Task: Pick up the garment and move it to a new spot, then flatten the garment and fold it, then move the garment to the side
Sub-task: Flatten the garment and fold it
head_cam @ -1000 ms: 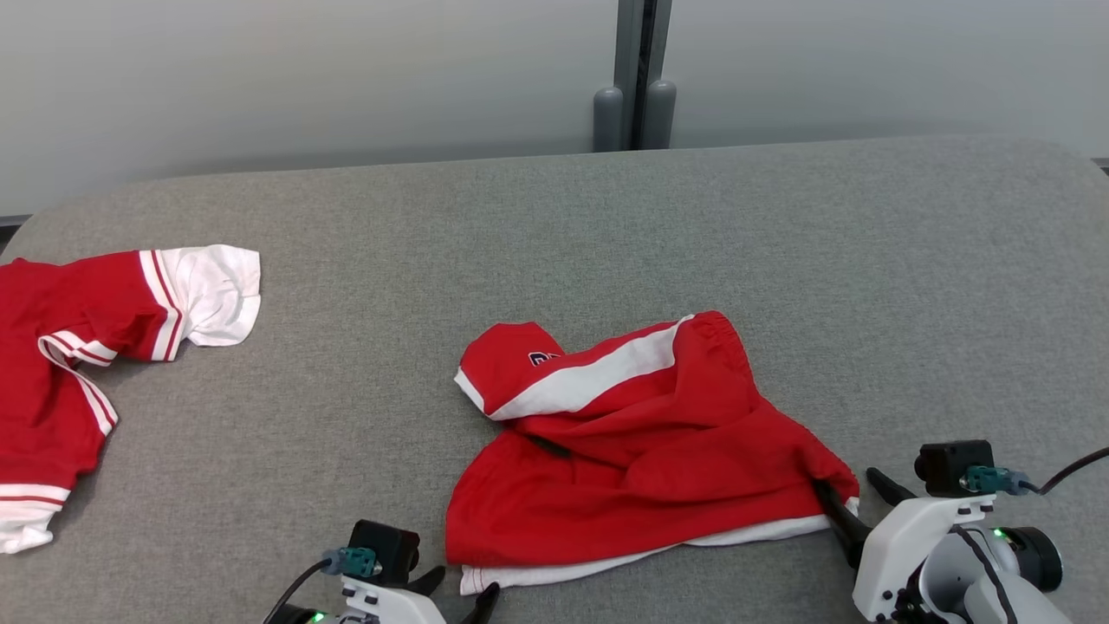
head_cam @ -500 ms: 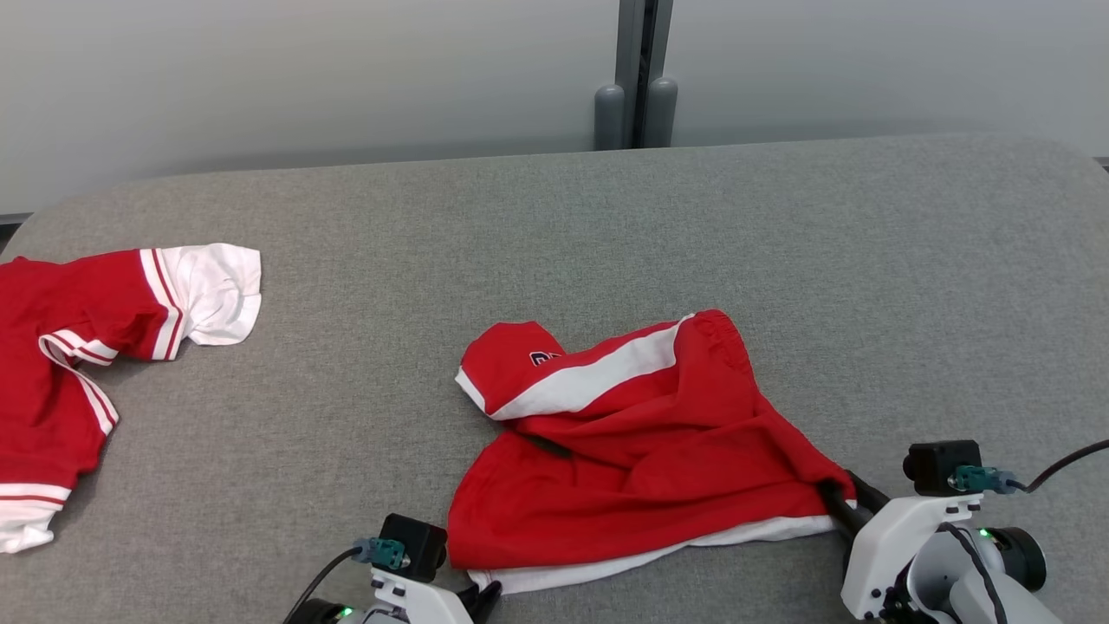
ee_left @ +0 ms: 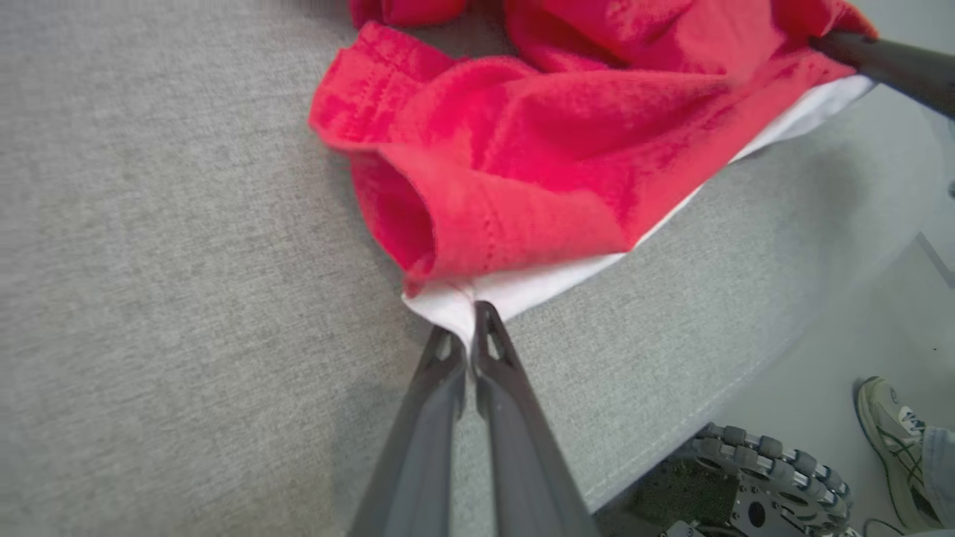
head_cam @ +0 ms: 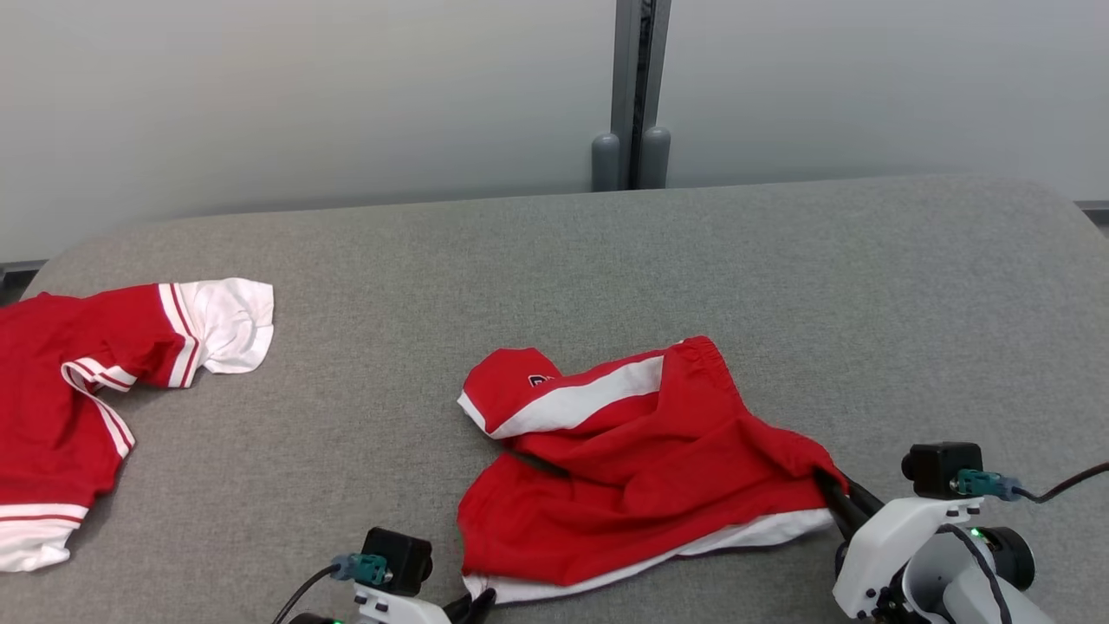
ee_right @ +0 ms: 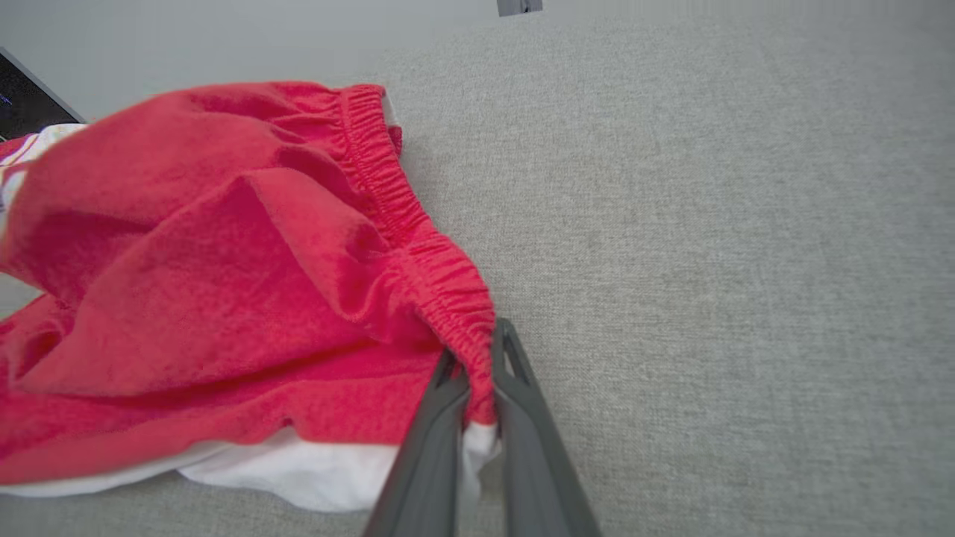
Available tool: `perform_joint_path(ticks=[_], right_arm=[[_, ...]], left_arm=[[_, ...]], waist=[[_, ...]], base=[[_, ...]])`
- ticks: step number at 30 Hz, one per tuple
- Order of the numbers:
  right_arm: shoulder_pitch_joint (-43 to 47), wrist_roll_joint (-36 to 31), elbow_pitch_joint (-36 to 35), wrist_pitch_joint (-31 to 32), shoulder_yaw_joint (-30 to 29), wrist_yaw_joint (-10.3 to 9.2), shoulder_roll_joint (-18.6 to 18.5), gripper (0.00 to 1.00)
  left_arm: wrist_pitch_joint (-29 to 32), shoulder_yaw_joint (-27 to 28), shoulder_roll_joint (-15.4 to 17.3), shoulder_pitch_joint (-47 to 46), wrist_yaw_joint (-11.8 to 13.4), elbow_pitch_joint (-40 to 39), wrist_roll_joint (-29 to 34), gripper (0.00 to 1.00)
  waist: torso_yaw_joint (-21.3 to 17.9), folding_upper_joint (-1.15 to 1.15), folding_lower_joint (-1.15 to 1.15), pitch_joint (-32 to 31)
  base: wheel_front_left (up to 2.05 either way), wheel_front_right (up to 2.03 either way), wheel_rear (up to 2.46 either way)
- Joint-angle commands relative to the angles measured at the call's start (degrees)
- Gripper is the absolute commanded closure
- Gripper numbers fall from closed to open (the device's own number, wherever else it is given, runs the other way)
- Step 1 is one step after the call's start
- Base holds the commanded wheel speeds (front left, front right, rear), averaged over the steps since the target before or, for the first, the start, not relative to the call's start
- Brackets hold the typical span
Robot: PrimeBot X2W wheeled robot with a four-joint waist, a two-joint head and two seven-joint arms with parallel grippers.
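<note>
Left gripper [ee_left: 468,322]: right at the near table edge. Its fingers are pinched together on the white hem corner of the red fabric shorts with white trim [head_cam: 641,468]. It's a thin bite, corner only.
Right gripper [ee_right: 477,350]: a touch farther in and off to the right, fingers clamped over the gathered elastic waistband corner, with white lining peeking out below.
Shorts: crumpled on the grey felt-covered table [head_cam: 780,286], close to the near edge and right of centre. The bulk lies ahead of both grippers, away from the robot.
Long axis: the held edge runs left to right between the two grips, angled a little because the right grip sits farther in.
Nearer arm: neither leads, as there's one on each end, so the lift looks like a level, two-armed one.
Beyond: the table runs on toward the far wall, so a carry forward looks likeliest.
Far left: a red shirt with white striped sleeves [head_cam: 87,390], well apart from the shorts.
</note>
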Motion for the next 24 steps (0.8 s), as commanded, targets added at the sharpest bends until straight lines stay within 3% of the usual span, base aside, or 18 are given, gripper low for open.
perform_joint_path(ticks=[1, 6, 13, 17, 24], right_arm=[[0.3, 0.9, -0.9, -0.3, 0.1, 0.10, -0.3, 1.00], [-0.6, 4.4, -5.2, 3.0, 1.6, 0.10, -1.3, 1.00], [-4.7, 9.2, -11.8, 8.9, 2.4, 0.10, -3.9, 1.00], [-10.0, 12.9, -13.9, 13.5, 2.3, 0.10, -5.0, 1.00], [-24.7, 20.4, -15.5, 19.0, 2.4, 0.10, -6.6, 1.00]], left_arm=[[0.1, 0.4, 0.7, 1.0, 0.0, -0.9, -0.6, 1.00], [0.5, 2.1, 2.4, 3.0, 0.4, -6.6, -2.4, 1.00], [4.5, 4.6, 8.3, -2.4, 0.1, -14.5, -2.5, 1.00], [7.3, 6.1, 11.5, -10.3, -0.2, -15.1, -4.1, 1.00], [9.2, 4.8, 14.5, -30.4, -0.2, -11.1, -8.4, 1.00]], waist=[[-0.2, 0.00, 0.00, -1.0], [-0.6, 0.00, 0.00, -2.4], [-0.4, 0.00, 0.00, -2.1], [-0.2, 0.00, 0.00, 0.9], [-0.3, 0.00, 0.00, 10.6]], base=[[0.00, 0.00, 0.00], [0.00, 0.00, 0.00], [0.00, 0.00, 0.00], [0.00, 0.00, 0.00], [0.00, 0.00, 0.00]])
